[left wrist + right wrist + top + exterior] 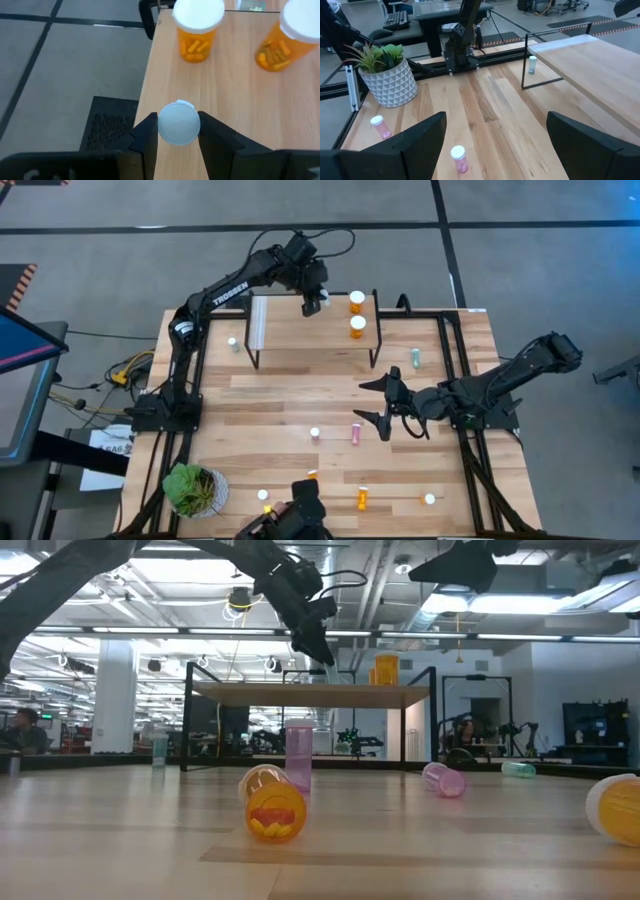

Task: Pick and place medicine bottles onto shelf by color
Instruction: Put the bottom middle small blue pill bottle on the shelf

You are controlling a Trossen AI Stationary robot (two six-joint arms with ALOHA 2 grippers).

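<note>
Shelf (315, 330) sits in the upper middle of the high view; my left gripper (313, 303) hangs over its far edge, fingers (147, 137) clamped on a pale bottle (178, 123) with a whitish cap, held above the plank near its edge; I cannot tell its body colour. Two orange bottles (357, 302) (358, 327) stand upright on the shelf toward its right end, close together; in the left wrist view both show at the top of the frame, pills visible inside.

Right gripper (375, 402) is held high over the table at centre right of the high view, fingers (415, 140) spread wide, holding nothing; a pink bottle (355, 434) lies on its side just below it; another pink one (315, 434) stands to its left. A pale green bottle (416, 357) lies on its side right of the shelf; another (233, 343) stands left of it. An orange bottle (363, 498) lies near the bottom edge; potted plant (193, 488) at lower left.
</note>
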